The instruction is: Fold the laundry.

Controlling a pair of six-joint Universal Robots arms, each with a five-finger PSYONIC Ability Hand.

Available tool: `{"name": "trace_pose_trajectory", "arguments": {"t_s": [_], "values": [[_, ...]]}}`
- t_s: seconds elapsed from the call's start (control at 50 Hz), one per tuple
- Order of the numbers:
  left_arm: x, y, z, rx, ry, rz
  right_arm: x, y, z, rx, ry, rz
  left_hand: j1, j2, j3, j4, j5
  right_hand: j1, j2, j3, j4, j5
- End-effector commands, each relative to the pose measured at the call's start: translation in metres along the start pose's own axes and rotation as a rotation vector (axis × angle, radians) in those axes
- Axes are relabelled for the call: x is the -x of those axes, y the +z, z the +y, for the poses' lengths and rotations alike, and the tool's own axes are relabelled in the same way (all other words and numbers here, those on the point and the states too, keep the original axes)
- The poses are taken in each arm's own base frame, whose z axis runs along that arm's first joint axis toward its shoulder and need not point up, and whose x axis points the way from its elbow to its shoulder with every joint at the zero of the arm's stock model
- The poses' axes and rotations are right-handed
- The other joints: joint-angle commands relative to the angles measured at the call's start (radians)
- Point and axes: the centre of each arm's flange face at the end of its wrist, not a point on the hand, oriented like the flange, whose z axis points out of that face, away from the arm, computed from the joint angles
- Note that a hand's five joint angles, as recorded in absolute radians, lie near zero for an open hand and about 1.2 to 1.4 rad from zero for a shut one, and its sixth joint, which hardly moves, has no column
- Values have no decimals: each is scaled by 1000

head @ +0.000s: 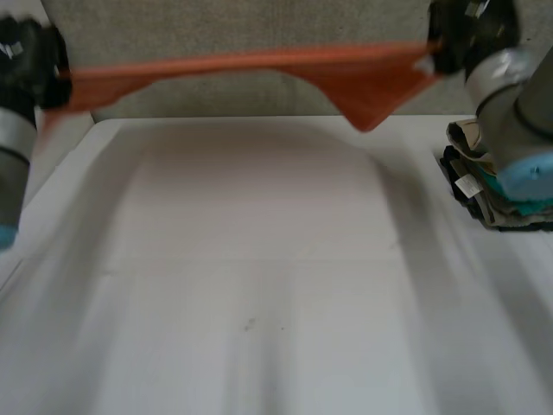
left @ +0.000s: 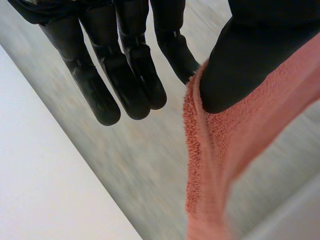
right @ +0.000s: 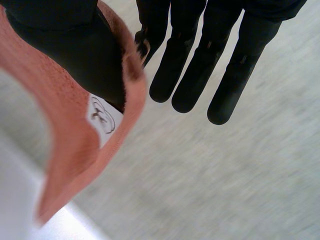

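An orange towel (head: 259, 69) hangs stretched in the air above the far edge of the white table (head: 259, 285), with a fold sagging near its right end. My left hand (head: 39, 60) pinches the towel's left corner: in the left wrist view the thumb (left: 240, 60) presses the orange terry cloth (left: 210, 165) against a finger, while the other fingers (left: 125, 75) stay straight. My right hand (head: 458, 39) pinches the right corner the same way, with its thumb (right: 75, 50) on the cloth (right: 65, 145) beside a white care label (right: 102, 120).
A stack of folded clothes (head: 484, 186) lies at the table's right edge, under my right arm (head: 518, 112). A grey wall stands beyond the table's far edge.
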Motion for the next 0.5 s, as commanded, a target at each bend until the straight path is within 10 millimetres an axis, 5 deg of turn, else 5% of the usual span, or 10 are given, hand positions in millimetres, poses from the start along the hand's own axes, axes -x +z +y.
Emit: {"name": "trace_pose_trajectory", "arguments": {"t_s": [0.02,0.08,0.24,0.34,0.5], "values": [[-32,-45,67,171,-29,141,36,-37,75,268,-9,-158,228,196,201,192,245,269,214,203,197,215],[-46,-63,96,248,-24,201,47,-55,106,372,-69,-212,228,196,201,192,245,269,214,203,197,215],[-54,-89,126,360,84,261,57,-86,132,486,-125,-280,181,150,155,146,199,269,214,203,197,215],[-40,-89,134,389,95,226,57,-93,134,500,-117,-289,-522,-554,-549,-558,-505,269,214,203,197,215],[-23,-93,141,494,50,199,52,-98,128,489,-113,-282,-568,-599,-594,-603,-550,269,214,203,197,215]]}}
